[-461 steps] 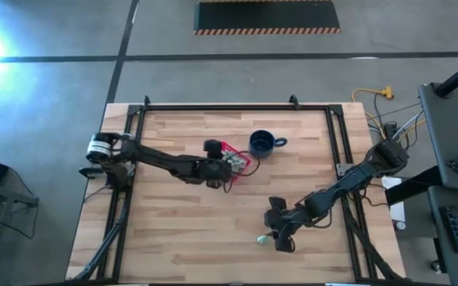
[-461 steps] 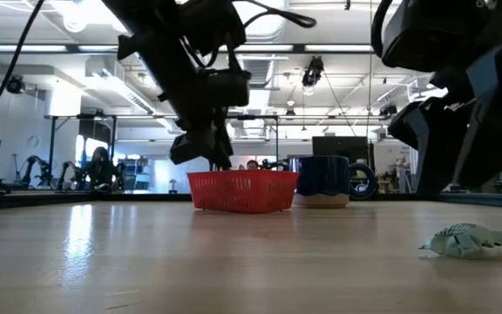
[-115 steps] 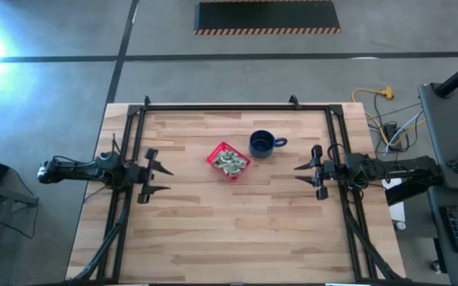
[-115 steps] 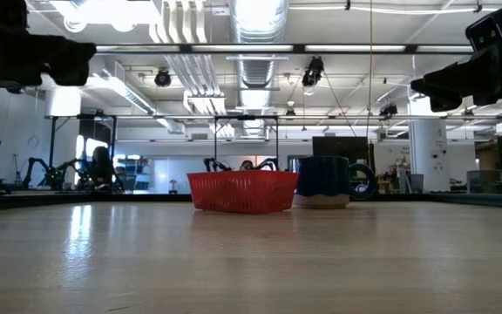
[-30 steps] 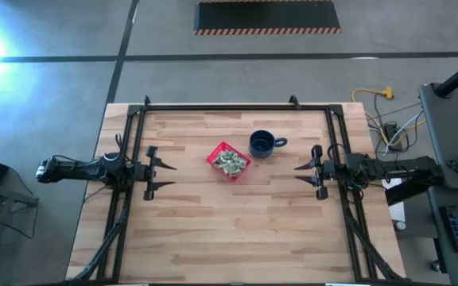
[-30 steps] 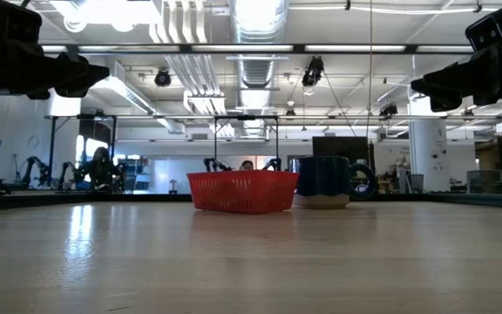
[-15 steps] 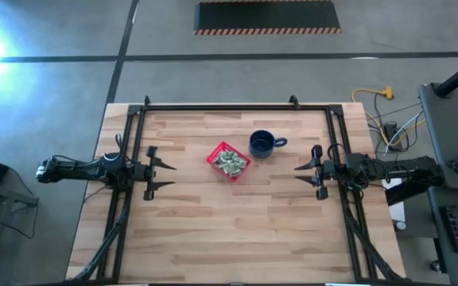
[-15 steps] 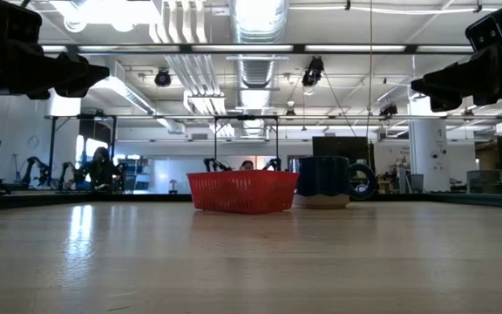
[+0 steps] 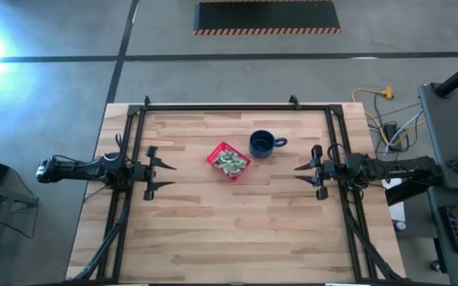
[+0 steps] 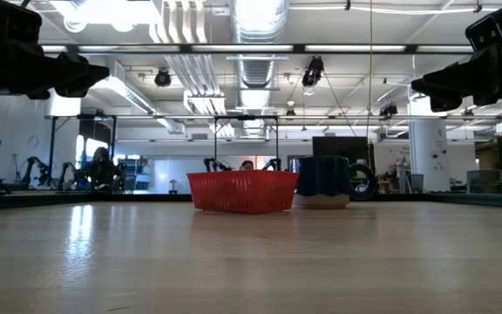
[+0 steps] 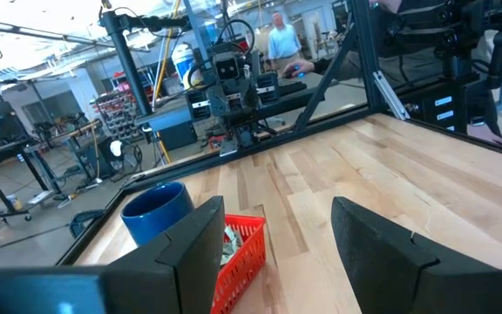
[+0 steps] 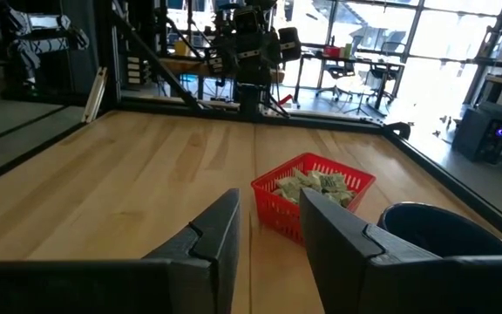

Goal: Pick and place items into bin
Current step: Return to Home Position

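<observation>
Both arms have retracted to the table's edges. We find the left gripper [image 9: 168,176] and right gripper [image 9: 298,173] released and empty, with the bin [image 9: 215,151] of items [image 9: 229,163] between them, well apart from both.

the red bin [image 9: 227,161] sits mid-table, upright, with pale green-and-white items [image 9: 230,163] heaped inside it.

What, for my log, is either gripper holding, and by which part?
Nothing: the left gripper and right gripper are open and empty; the pale packets lie in the red square plastic basket.
</observation>
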You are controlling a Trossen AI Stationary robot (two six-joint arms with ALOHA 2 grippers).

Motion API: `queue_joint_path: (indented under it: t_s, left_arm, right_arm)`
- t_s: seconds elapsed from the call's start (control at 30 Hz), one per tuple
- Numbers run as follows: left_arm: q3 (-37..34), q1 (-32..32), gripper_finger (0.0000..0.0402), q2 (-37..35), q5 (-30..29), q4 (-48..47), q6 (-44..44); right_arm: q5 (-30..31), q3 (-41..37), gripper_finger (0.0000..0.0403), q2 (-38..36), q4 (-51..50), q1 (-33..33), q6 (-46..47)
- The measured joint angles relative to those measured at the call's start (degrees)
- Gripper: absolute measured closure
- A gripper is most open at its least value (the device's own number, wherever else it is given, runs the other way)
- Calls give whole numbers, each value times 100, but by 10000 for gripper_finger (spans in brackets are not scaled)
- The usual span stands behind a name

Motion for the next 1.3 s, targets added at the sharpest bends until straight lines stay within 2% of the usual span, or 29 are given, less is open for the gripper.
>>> queue_joint_path:
  t_s: [1.3]
  left_arm:
    - [0,0,205,0,0,1,0]
  right_arm:
    - [1,0,300,0,0,0,0]
